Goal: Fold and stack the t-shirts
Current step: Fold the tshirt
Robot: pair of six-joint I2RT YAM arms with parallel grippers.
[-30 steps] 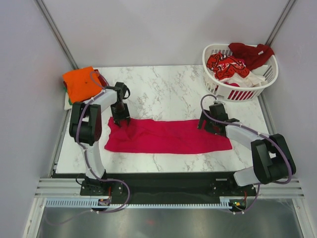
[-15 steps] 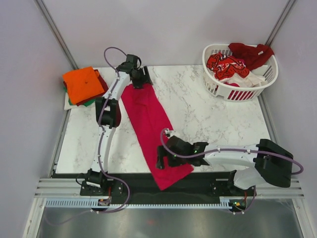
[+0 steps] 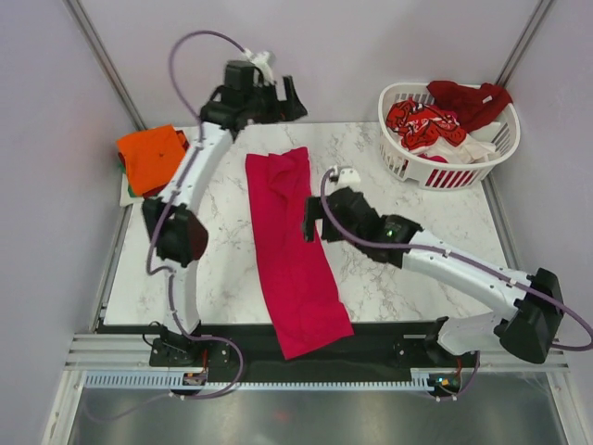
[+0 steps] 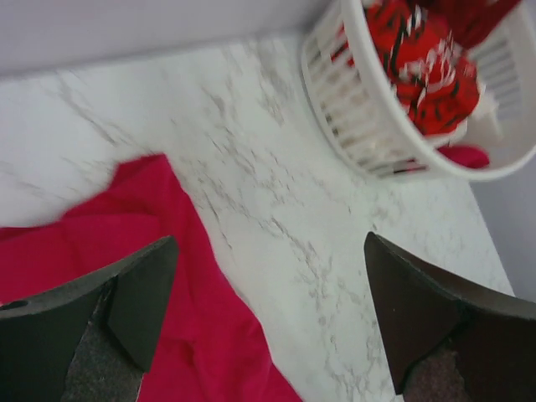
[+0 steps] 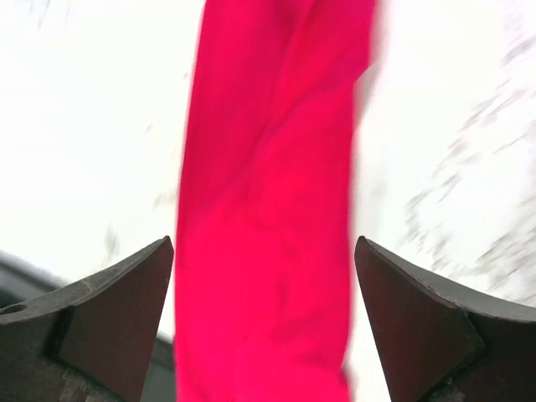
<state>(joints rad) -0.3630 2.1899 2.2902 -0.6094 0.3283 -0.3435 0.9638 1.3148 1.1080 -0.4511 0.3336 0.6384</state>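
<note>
Fingers on both arms stood spread and held nothing. The left fingers [image 4: 134, 293] hung high over the far edge of the counter [image 3: 361, 153], and the right fingers [image 5: 109, 301] hovered just right of the cloth, about midway along it.

The magenta-red t-shirt [image 3: 292, 250] lay as a long narrow strip from far to near. Its far end was bunched into wrinkles near the counter's far middle, and its near end drooped over the near edge onto the dark base. An orange t-shirt [image 3: 153, 153] topped the folded pile at the far left. The basket [image 3: 435, 171] at the far right held a red-patterned t-shirt [image 3: 422, 120] and a dark red t-shirt [image 3: 468, 97], not yet folded.

We judged the shirt narrowed lengthwise and ready for an end-to-end fold. To do that well, we thought the overhanging near end should be taken first, each arm pinching one corner through every layer, so the strip would not open as it rose. We would carry that end low and level toward the far end, laying it down edge on edge. Flattening the wrinkles at the far end beforehand would keep the packet square. A one-sided lift risked twisting the strip, and letting go too high could let the top layer slide.
</note>
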